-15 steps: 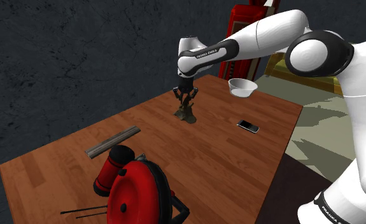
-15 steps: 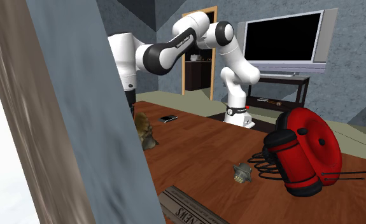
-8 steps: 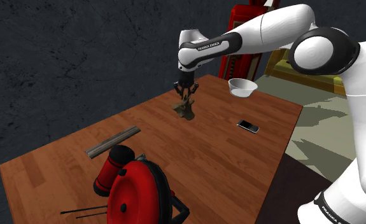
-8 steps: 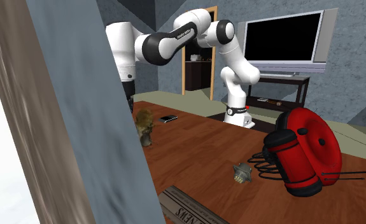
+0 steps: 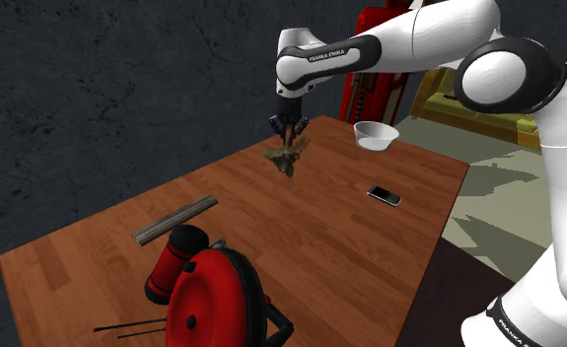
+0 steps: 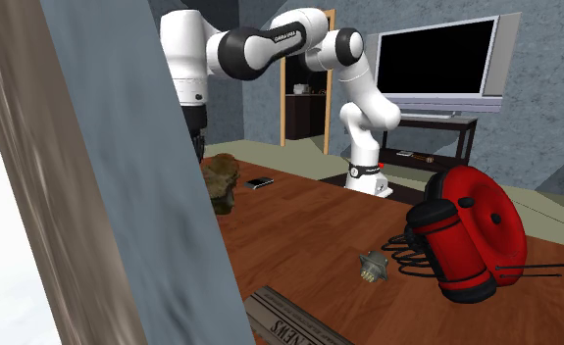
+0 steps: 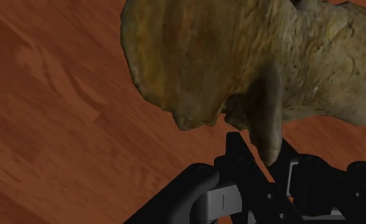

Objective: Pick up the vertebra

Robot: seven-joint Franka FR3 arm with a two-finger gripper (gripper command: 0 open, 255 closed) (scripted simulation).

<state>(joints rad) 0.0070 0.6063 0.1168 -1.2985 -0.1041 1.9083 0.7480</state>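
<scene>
The black gripper (image 5: 289,130) points straight down from the end of the white arm and is clamped on a knobbly, yellow-brown bone (image 5: 286,159). In the wrist view a thin spur of the bone runs down between the two fingers (image 7: 239,153), which press in on it from either side, while its broad, lumpy body spreads out past the fingertips. The bone hangs directly under the gripper, clear of the wooden table (image 5: 320,246), with bare boards beneath it.

In the shoulder view, a white bowl (image 5: 377,135) sits on the table at about the gripper's height in the picture, off to its right. A dark phone (image 5: 385,194) lies flat lower down on that same side, well apart from the bone. On the gripper's other side and far below it in the picture lie a grey strip (image 5: 175,219) and, beyond that, a red reel (image 5: 212,291) with black prongs.

In the second exterior view the bone (image 6: 221,178) shows just past the edge of a grey-blue panel (image 6: 142,176) close to the camera. A dark screen (image 6: 436,54) stands against the wall well behind the arm.
</scene>
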